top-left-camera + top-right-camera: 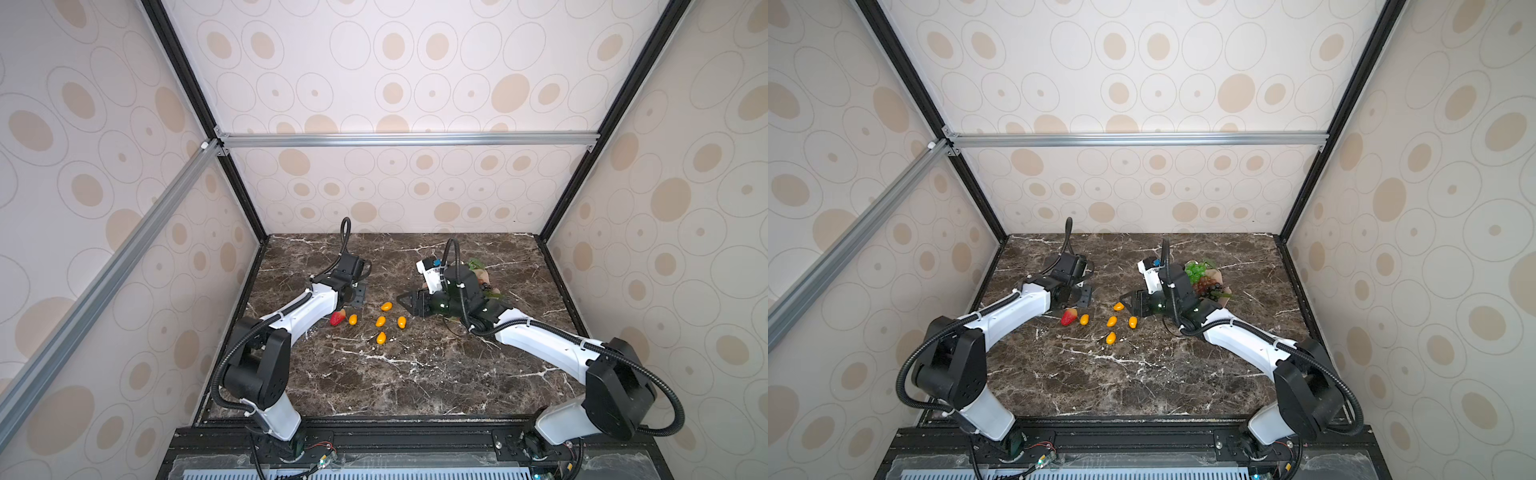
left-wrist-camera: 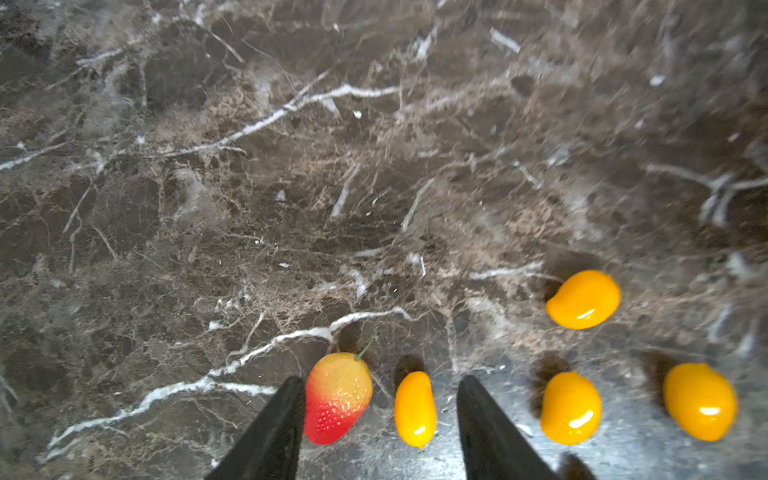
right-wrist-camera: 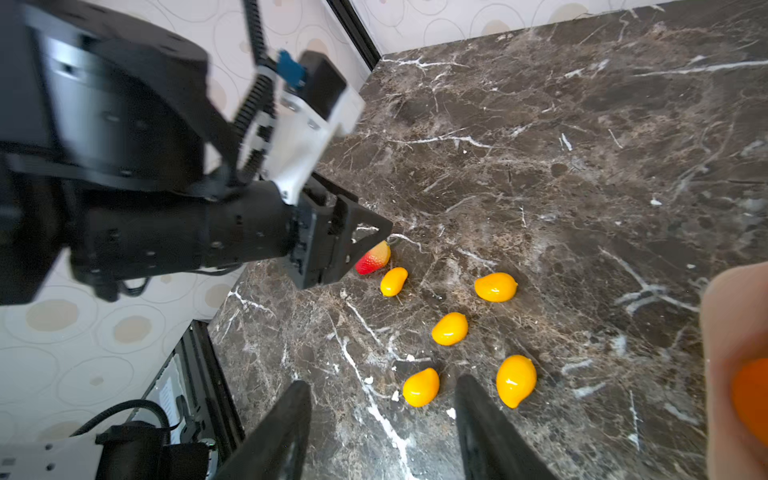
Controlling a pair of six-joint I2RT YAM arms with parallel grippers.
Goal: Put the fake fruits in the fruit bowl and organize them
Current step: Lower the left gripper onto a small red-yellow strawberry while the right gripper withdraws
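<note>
The strawberry [image 2: 337, 399] lay left of the middle of the desk [image 1: 415, 374], its long axis running from the red tip, which pointed toward the front left, to the pale yellowish shoulder and thin green stem, which pointed toward the back right. It was glossy and pitted with light seeds. It lay below the left claw [image 2: 381, 378], clear of the black fingers [image 2: 282, 428]. The fingers stood spread and pinched nothing. Just beside the strawberry, also below them, lay a slim kumquat [image 2: 415, 409], shiny yellow-orange, lengthwise along the claw. Four more kumquats [image 1: 386, 306] [image 1: 380, 321] [image 1: 401, 321] [image 1: 381, 338] were scattered just to the right, apart from one another. The rearmost was turned nearly crosswise and the rest lay roughly front to back. The right claw [image 3: 382, 379] reached in from the right toward that group, spread and empty, with the closest kumquat just beyond its tips. The fruit bowl [image 1: 1218, 275], pale pink, stood at the back right behind the right arm and was largely hidden by it. Green grapes [image 1: 1196, 271] and dark red grapes [image 1: 1207, 286] showed in it. Bare marble stretched from the fruits to the desk's front edge. The left arm lay close along the left edge.
</note>
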